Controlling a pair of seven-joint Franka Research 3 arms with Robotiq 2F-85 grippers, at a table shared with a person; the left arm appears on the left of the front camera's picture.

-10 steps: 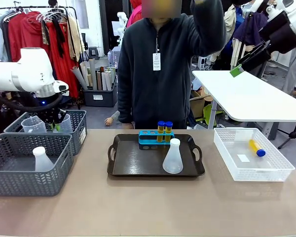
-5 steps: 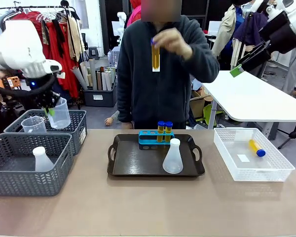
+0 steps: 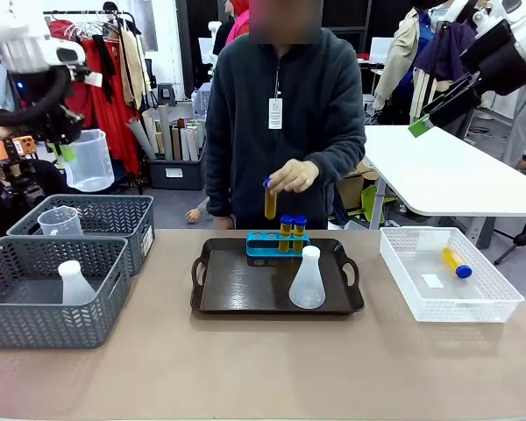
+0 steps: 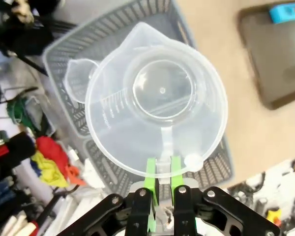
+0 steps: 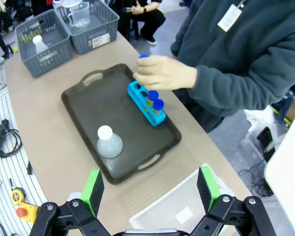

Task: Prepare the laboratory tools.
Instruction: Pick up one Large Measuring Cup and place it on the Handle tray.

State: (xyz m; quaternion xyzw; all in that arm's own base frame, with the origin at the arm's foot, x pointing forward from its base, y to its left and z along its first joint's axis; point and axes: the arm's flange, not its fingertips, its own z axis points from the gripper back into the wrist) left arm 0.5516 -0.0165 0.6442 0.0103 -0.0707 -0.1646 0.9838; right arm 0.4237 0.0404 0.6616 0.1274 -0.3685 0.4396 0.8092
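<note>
Roughly halfway: left gripper is pinching the measuring beaker by its handle, high above the grey baskets; right gripper is hanging wide open. Two tubes and the conical flask are sitting on the tray. The person's hand is holding a third tube, and the fourth tube is lying in the white bin.

The tan table carries a near grey basket and, just behind it, a far grey basket at its left end. A dark handled tray lies in the middle. A white perforated bin rests toward the right, apart from the tray.
</note>
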